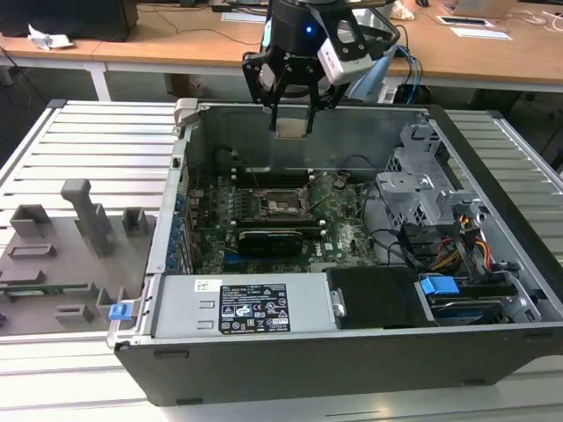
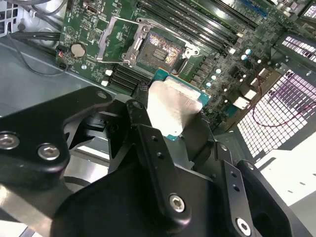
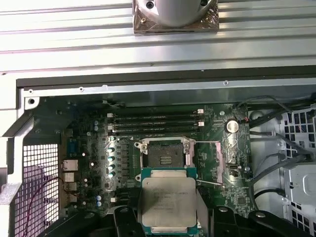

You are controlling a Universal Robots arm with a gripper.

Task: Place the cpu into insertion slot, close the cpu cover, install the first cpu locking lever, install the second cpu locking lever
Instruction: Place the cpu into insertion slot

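the arm's wrist point(image 1: 295, 26) is a black cylinder with a small blue light point(image 1: 307, 29) glowing on it, a pale grey camera block point(image 1: 339, 51) fixed to its side and blue cables point(image 1: 408, 69) running off beside it. the gripper point(image 1: 292, 110) is black all over. in the second wrist view its flat, angular linkage bars point(image 2: 153, 158) are pinned with round silver screws point(image 2: 176, 202) and dotted with smaller dark holes.
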